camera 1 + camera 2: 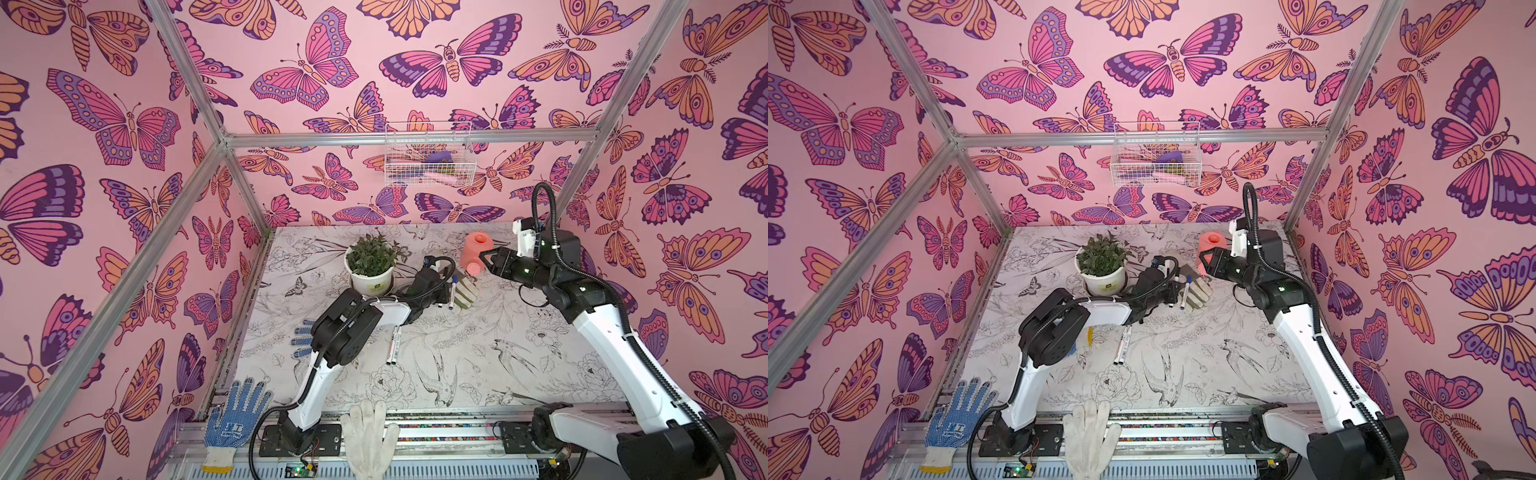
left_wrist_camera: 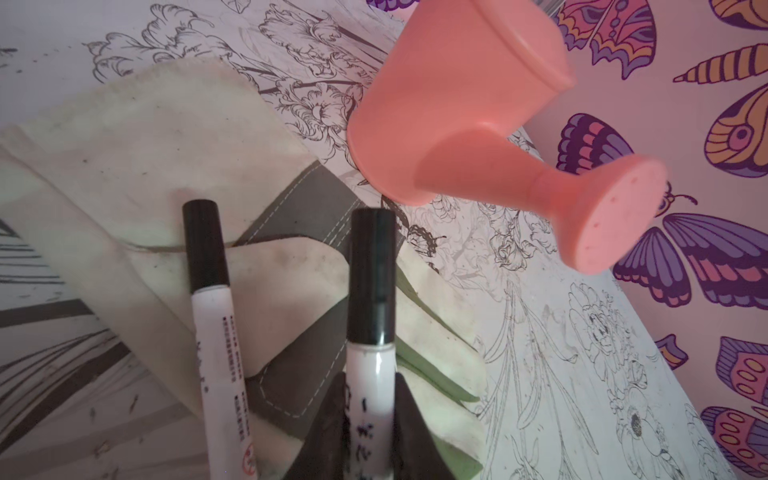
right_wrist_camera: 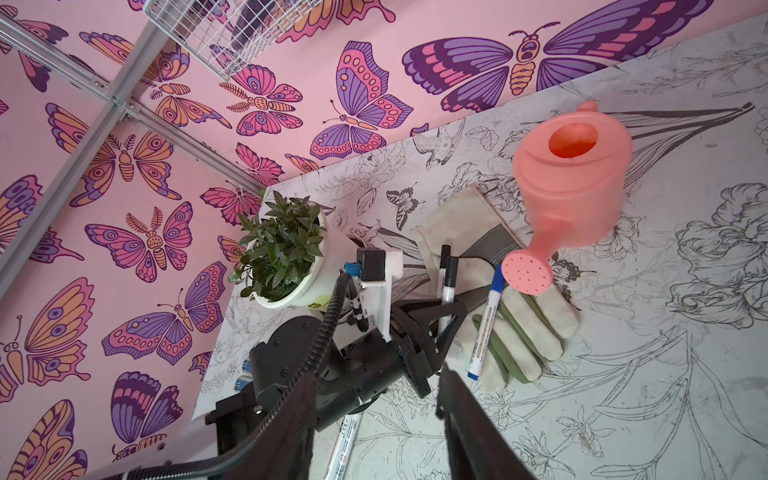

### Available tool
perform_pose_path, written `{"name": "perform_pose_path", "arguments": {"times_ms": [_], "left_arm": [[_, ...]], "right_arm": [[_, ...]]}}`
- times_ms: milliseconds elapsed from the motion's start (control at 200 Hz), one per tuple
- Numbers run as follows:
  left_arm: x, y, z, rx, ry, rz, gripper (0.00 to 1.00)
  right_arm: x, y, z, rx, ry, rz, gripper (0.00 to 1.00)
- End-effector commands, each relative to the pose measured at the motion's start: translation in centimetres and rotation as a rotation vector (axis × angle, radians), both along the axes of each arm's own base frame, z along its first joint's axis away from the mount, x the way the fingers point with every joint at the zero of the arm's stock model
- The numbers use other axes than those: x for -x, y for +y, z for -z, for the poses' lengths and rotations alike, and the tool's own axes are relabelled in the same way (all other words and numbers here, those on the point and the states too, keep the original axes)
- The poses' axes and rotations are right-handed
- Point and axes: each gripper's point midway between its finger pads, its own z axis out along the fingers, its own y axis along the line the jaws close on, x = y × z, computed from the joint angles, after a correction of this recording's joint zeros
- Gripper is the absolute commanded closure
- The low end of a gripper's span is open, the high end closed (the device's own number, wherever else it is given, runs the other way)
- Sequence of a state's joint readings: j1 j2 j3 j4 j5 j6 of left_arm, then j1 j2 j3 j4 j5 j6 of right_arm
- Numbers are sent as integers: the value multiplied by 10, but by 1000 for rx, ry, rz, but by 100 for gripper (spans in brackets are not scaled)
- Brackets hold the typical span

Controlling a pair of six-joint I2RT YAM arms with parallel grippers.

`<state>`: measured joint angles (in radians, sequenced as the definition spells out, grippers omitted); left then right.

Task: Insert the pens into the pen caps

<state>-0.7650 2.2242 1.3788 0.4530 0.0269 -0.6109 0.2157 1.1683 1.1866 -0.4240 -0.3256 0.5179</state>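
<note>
Although the left hand (image 2: 370,399) had a black-capped pen (image 2: 371,332) lying between its fingers on the work glove (image 2: 137,137), I could not tell whether they pinched the barrel or merely flanked it. That was my first worry. On the glove's lumpy fabric a loosely freed pen could roll. A second black-capped pen (image 2: 214,324) lay just beside it on the same glove, near enough for a finger to drag it as the hand lifted.

I also could not confirm that the cap was pushed fully home, and a half-seated one might pop off at any knock. A blue-capped pen (image 3: 484,328) lay across the glove's fingers.

The right hand (image 1: 487,262) hung above the table beyond the glove, spread and empty. It was close to the pink watering can (image 3: 573,195) beside the glove's cuff, and a careless swing there could tip the can onto the pens.

Well apart from the glove, on the robot's side of it, lay two more pens (image 1: 392,345) close by the left arm. I saw no loose caps, so a blind reach risked the arms colliding.
</note>
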Motion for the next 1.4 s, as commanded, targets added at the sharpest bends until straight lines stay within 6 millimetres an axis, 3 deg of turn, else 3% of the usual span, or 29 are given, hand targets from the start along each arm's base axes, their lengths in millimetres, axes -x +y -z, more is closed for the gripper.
{"name": "perform_pose_path", "arguments": {"times_ms": [0,150,290,436,491,551,736,851,1117,1392], "left_arm": [[-7,2,4,-13,3,-17,62],[-6,1,-6,0,-7,-11,55],[-5,4,-38,27,-65,-6,54],[15,28,-73,18,-120,1,52],[30,44,-74,-12,-118,11,52],[50,66,-67,-70,-95,24,52],[124,146,-19,-337,76,37,54],[146,185,-13,-433,90,-4,56],[165,199,11,-543,174,64,59],[173,196,31,-573,240,121,60]], "right_arm": [[5,-5,-7,21,-22,-2,52],[8,-2,-8,13,-26,-22,54],[10,3,-11,-9,-35,-47,54],[10,10,-5,-23,-20,-87,54],[10,14,0,-28,-9,-102,54],[9,16,7,-31,7,-110,53],[5,26,16,-30,24,-143,53],[1,32,20,-34,38,-160,54],[-3,38,25,-35,58,-180,55],[-1,37,27,-24,59,-183,55]]}}
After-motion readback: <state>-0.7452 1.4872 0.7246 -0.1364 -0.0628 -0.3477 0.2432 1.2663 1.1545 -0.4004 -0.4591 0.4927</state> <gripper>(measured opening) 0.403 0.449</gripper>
